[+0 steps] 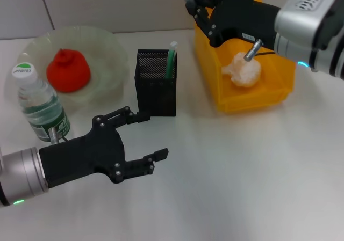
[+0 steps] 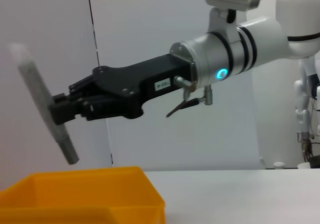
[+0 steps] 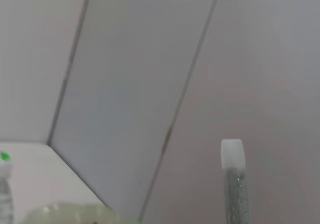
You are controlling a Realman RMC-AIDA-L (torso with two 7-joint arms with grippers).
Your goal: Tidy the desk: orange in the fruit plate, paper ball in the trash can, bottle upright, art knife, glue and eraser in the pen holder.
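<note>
Both arms are silver cylinders ending in matte black grippers, the left gripper studded with small screws, the right gripper carrying a white label, a thin cable and a glowing cyan ring (the left wrist's light is green).

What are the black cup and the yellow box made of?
The cup looks like black metal mesh: tiny holes show across its walls. The box looks like smooth, hard plastic, with thick even walls and a slight shine.
</note>
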